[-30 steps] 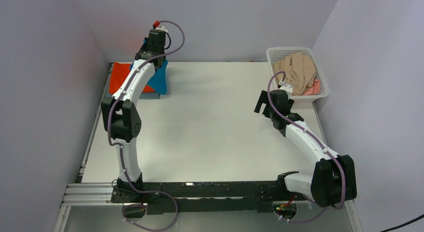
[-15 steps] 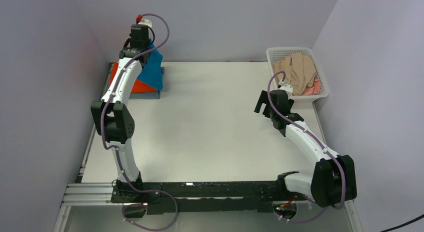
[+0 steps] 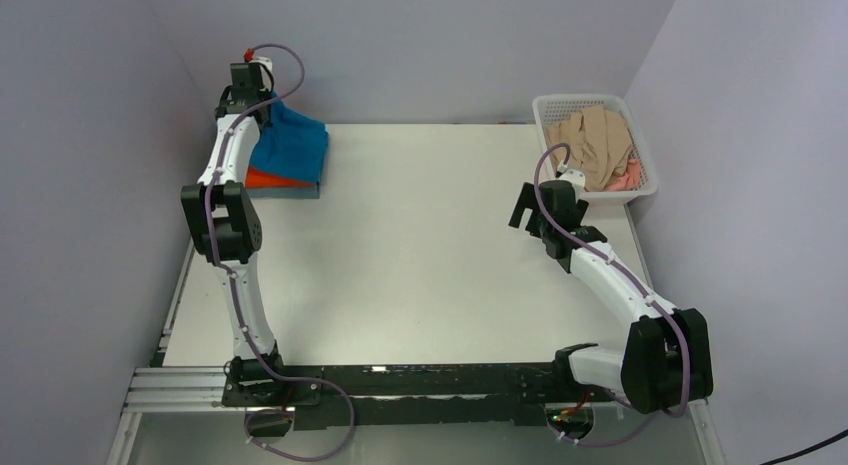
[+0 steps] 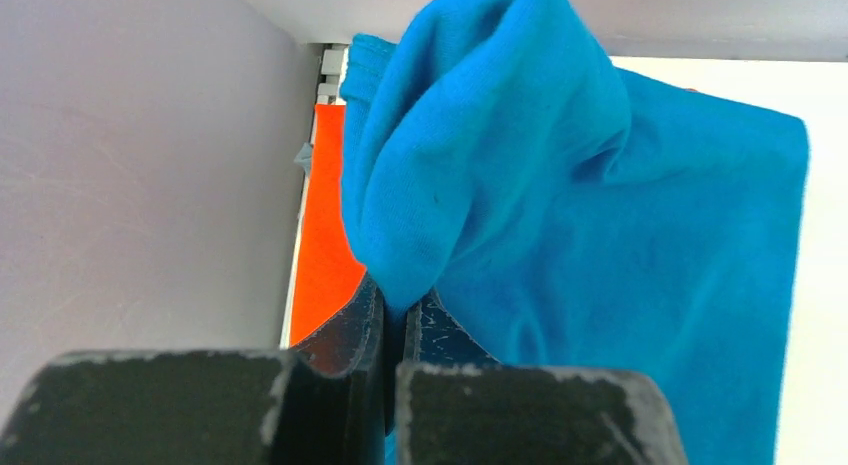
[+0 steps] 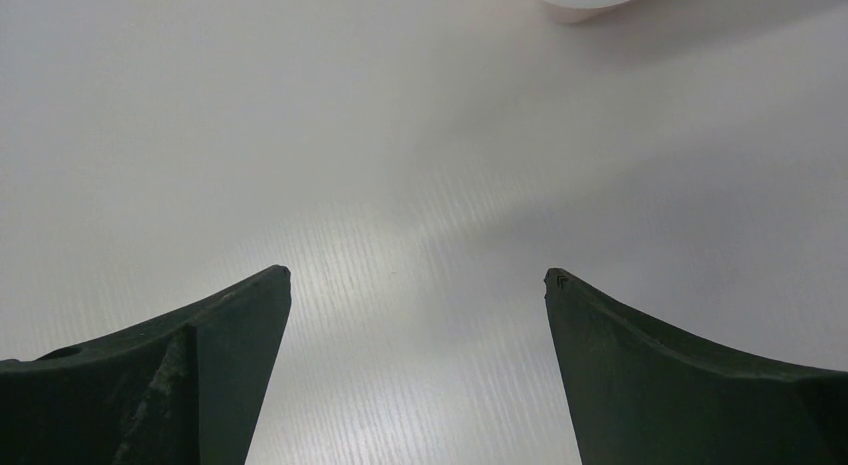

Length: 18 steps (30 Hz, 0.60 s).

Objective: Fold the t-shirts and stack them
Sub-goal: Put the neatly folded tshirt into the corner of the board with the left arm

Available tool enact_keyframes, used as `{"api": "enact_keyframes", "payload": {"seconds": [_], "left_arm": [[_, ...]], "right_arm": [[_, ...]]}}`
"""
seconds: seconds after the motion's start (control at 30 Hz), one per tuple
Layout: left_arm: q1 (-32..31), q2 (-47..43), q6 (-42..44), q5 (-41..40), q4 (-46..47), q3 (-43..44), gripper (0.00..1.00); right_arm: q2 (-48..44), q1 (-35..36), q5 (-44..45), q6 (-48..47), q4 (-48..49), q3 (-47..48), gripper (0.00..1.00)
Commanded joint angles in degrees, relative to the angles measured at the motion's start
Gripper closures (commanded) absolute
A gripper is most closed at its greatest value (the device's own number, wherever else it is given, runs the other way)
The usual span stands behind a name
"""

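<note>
Your left pincer (image 4: 400, 307) is clenched on a bunched teal-blue shirt (image 4: 600, 235); an uneven release could slump it off the orange shirt (image 4: 325, 235) below the pincer.

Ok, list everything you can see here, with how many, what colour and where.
teal-blue t-shirt: one, far left corner, on top of the pile, one edge lifted
orange t-shirt: one, under the teal-blue one
grey fabric edge: one thin strip, under the orange
basket: one, white lattice, far right corner
beige fabric: count unclear, crumpled in the basket
pink fabric: a bit showing, near side of the basket
table: one, white
left gripper: shut on the teal-blue t-shirt
right gripper: open, empty, above the table near the basket
</note>
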Motion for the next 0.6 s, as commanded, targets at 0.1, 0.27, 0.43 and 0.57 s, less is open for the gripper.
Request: {"api": "enact_keyframes", "payload": {"seconds": [0.1, 0.27, 0.43, 0.57], "left_arm": [[3.46, -0.12, -0.03, 3.73, 3.52, 2.3, 1.0], [4.79, 0.47, -0.99, 3.38, 4.11, 0.53, 1.0], [6.14, 2.02, -3.17, 4.25, 3.65, 0.13, 1.0], [7.17, 3.4, -5.3, 4.08, 2.52, 0.63, 0.95]], "right_arm": [[0.38, -0.28, 1.23, -0.27, -0.36, 2.04, 0.0], [0.73, -0.26, 1.24, -0.08, -0.53, 2.3, 0.0], [1.07, -0.29, 1.32, -0.07, -0.87, 2.63, 0.0], [1.25, -0.27, 1.23, -0.14, -0.88, 2.65, 0.0]]}}
